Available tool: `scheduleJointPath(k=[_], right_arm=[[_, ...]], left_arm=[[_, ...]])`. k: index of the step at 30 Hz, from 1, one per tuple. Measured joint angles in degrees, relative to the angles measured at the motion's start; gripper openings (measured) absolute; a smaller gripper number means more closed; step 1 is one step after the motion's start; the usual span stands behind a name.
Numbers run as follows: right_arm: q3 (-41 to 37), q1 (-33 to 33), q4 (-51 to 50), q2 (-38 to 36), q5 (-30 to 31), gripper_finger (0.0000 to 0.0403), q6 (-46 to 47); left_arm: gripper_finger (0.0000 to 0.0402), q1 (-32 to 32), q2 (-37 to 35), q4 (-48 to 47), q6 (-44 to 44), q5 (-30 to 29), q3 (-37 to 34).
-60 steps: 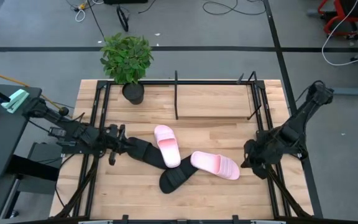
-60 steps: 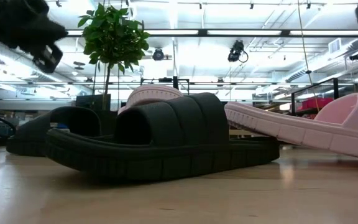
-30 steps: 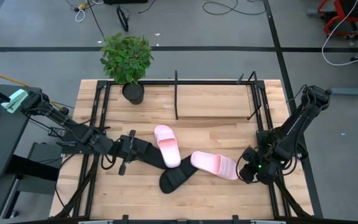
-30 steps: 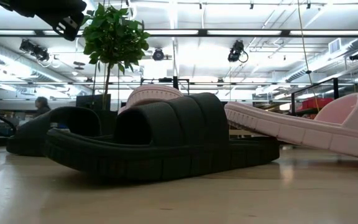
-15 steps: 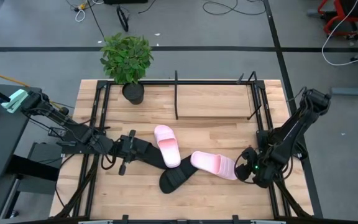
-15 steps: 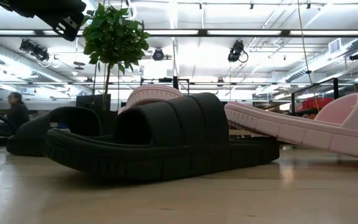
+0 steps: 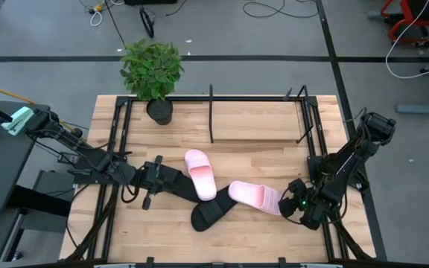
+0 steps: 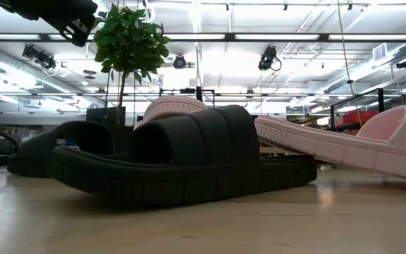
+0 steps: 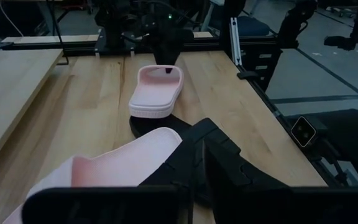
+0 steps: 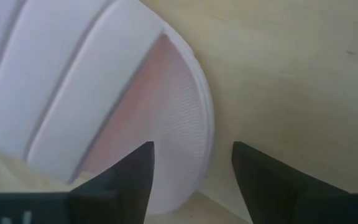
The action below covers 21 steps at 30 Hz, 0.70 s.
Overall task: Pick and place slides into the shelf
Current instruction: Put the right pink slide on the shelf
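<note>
While my right fingers [image 10: 191, 177] stand spread just over the end of the pale pink slide [image 7: 258, 196], I judge the step in hand is closing on it cleanly. To do that well I should lower until the rim of the sole sits between the two pads, centre them on that edge, not the strap, and squeeze only once the sole is inside. This slide lies nearest my right gripper [image 7: 295, 205], on the side of the pile away from the potted plant [image 7: 152, 71]; its other end rests on the black slide [image 7: 211, 211] beside it, so a lift may drag that one. Its long axis runs across the counter [image 7: 170, 231], from the pile toward my right arm, with the end beside my gripper a little farther from the plant.

My left gripper [image 7: 152, 182] is nearly closed above the second black slide [image 7: 171, 181], at the plant-side end of the pile. That slide's long axis runs away from my left arm, under the second pink slide [image 7: 200, 173], which points roughly toward the plant. The shelf stands next to the plant, well apart from all four slides, with nothing on it yet.
</note>
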Motion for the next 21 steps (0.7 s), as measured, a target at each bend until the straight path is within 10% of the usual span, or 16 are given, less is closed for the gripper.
scheduleJointPath(k=[13,21], right_arm=[[-0.2,-0.1,2.0,1.0,6.8,0.0187,-1.2],[-0.2,-0.1,2.6,1.0,8.2,0.0095,-4.3]], left_arm=[[0.0034,0.0,0.0,0.0,0.0,0.0,0.0],[0.0038,0.0,0.0,0.0,-0.1,0.0,0.0]])
